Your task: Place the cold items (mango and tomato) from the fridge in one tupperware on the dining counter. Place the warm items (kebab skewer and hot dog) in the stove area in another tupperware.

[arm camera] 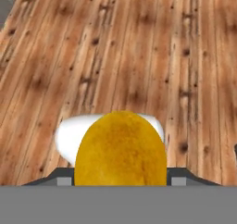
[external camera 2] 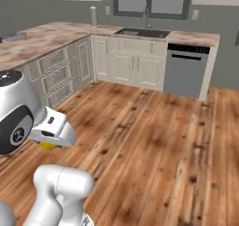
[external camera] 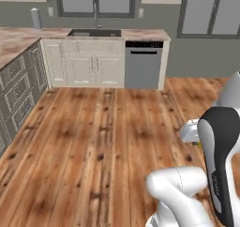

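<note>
The mango (arm camera: pixel 121 149), yellow-orange w/ a mottled skin, is seen large at the bottom centre of the hand view, sitting right between the gripper's (arm camera: pixel 121 174) tips; the tips themselves show on either side of the fruit. The jaws are taken to be pinched on the mango, part-way closed round its width. In the right base view a small yellow patch of the mango (external camera 2: pixel 47 145) is seen just under the white hand, above the wood floor (external camera 2: pixel 154 145). In the left base view a sliver of yellow (external camera: pixel 199 144) is glimpsed beside the dark arm link, at the right edge.

The fruit is held in mid-air over the plank floor, well apart from any counter. The dining counter (external camera 2: pixel 42 40), beige-pink marbled w/ grey panelled fronts, is seen along the left. At the back a sink (external camera: pixel 95 33) is set in a marbled top over cream cabinets (external camera: pixel 89 64), w/ a steel-grey dishwasher (external camera: pixel 143 64) beside it. A grey cylinder (external camera: pixel 36 18) stands upright near the counter corner.
</note>
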Motion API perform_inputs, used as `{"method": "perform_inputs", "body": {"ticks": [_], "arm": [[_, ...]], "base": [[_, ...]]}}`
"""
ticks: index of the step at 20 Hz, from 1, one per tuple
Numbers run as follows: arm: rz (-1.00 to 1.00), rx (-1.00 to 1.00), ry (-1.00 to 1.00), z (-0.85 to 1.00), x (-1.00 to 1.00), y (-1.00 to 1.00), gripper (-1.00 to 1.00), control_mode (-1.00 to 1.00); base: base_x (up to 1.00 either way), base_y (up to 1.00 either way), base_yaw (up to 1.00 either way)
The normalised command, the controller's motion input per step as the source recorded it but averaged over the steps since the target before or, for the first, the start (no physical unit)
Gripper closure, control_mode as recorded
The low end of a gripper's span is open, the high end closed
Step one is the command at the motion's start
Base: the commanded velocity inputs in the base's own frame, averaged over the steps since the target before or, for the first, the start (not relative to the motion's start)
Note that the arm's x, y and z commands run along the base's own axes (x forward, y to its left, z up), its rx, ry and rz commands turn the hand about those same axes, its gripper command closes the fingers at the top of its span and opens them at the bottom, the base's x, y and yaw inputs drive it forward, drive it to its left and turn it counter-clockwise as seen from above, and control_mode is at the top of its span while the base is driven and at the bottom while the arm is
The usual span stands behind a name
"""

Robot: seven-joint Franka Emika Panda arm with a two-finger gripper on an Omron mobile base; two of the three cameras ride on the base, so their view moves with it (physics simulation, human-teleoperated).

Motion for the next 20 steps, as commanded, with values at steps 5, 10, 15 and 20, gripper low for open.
{"method": "perform_inputs", "body": {"ticks": [5, 10, 15, 20], "arm": [[0.00, 0.00, 0.00, 0.00, 0.00, 0.00, 1.00, 1.00], [0.00, 0.00, 0.00, 0.00, 0.00, 0.00, 1.00, 1.00], [0.00, 0.00, 0.00, 0.00, 0.00, 0.00, 1.00, 1.00], [0.00, 0.00, 0.00, 0.00, 0.00, 0.00, 1.00, 1.00]], "base": [[1.00, 0.10, 0.53], [0.38, 0.37, 0.43], [0.44, 0.29, 0.65], [0.67, 0.00, 0.82]]}}
